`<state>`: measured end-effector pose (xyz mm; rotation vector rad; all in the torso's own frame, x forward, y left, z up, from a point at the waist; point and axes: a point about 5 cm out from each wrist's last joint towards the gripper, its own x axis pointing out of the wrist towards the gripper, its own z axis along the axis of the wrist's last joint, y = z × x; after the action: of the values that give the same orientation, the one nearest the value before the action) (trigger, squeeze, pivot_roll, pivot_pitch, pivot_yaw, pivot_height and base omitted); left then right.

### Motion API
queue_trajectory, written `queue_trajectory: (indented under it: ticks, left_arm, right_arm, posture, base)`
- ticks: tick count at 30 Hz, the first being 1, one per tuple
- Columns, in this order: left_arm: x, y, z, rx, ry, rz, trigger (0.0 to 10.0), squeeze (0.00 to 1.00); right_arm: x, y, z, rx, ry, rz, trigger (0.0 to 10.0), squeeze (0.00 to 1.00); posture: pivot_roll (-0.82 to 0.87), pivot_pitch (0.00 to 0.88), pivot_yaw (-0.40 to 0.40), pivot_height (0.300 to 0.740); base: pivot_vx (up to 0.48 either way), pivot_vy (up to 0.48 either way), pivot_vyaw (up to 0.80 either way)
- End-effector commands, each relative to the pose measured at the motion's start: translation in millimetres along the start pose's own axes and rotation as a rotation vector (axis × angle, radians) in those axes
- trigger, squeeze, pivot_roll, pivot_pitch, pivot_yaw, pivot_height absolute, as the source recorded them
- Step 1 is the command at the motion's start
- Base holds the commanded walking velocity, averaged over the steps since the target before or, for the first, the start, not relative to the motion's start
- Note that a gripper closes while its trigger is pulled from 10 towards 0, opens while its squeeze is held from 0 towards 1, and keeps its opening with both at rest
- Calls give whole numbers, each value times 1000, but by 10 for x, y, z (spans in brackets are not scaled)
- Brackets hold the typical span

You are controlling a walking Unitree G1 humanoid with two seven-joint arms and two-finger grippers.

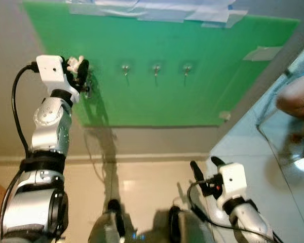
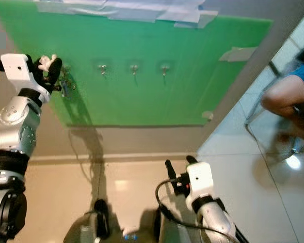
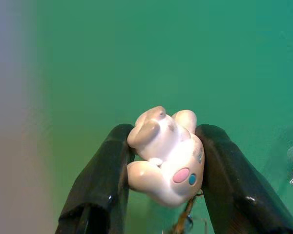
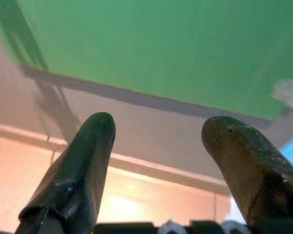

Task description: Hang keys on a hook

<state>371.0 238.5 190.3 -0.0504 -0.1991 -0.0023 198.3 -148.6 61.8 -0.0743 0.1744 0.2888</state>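
Against the left part of the green board [image 1: 157,76], the left gripper [image 1: 81,68] is raised, its two black fingers [image 3: 105,180] clamped on a white bear-shaped key charm [image 3: 166,161]; the keys [image 1: 88,90] dangle below it, close to the board's surface. Three metal hooks [image 1: 156,68] sit in a row on the board further right. Low at right, the right gripper [image 1: 202,169] hangs with fingers spread, holding nothing. A person's knee [image 1: 296,96] shows at far right.

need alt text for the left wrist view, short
The left claw grips a small white figurine keychain with pink and blue dots between its two black fingers, close to a green board. A metal key ring hangs below it.
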Motion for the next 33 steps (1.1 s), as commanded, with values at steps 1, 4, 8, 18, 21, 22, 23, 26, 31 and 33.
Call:
queue_trajectory:
  ticks: [1, 4, 8, 18, 21, 22, 23, 26, 31, 33]
  left_arm:
    - [-28, 78, -64, -28, 33, 45, 0, 0]
    - [-44, 91, -101, -52, 45, 66, 0, 0]
    - [-41, 53, -80, -24, 30, 44, 0, 0]
    - [-179, -147, -150, 165, 17, -64, 0, 0]
    - [-214, -133, -189, 165, 27, -51, 0, 0]
    - [-228, -134, -193, 177, 27, -49, 0, 0]
    - [-246, -145, -196, 185, 25, -51, 0, 0]
    - [-286, -168, -211, 214, 24, -59, 0, 0]
    - [-356, -234, -231, 254, 15, -85, 0, 0]
    - [-382, -262, -234, 261, 10, -94, 0, 0]
  right_arm:
    - [-27, 0, -48, 5, 19, 0, 10000, 0]
    - [-25, -1, -48, 5, 19, 3, 10000, 0]
    - [-23, -3, -49, 6, 19, 2, 10000, 0]
    - [19, -13, -17, 6, 5, -18, 10000, 0]
    - [22, -7, -14, 6, 3, -19, 10000, 0]
    - [22, -2, -15, 4, 4, -17, 10000, 0]
    - [25, 0, -15, 0, 4, -15, 10000, 0]
    - [35, -1, -18, -3, 7, -13, 10000, 0]
    - [41, 1, -18, -8, 8, -7, 10000, 0]
    - [44, 5, -15, -10, 8, -3, 10000, 0]
  posture:
    - [-198, 213, -34, 740]
    - [-198, 206, -35, 740]
    - [-198, 206, -35, 740]
    - [-195, 201, -24, 740]
    - [-192, 204, -21, 740]
    - [-192, 204, -21, 740]
    - [-189, 204, -20, 740]
    - [-186, 203, -20, 740]
    - [-184, 203, -20, 740]
    - [-184, 203, -20, 740]
  base:
    - [0, 0, 0]
    - [0, 0, 0]
    - [0, 0, 0]
    - [0, 0, 0]
    - [0, 0, 790]
    - [0, 0, 781]
    - [0, 0, 781]
    - [0, 0, 781]
    - [0, 0, 781]
    - [0, 0, 775]
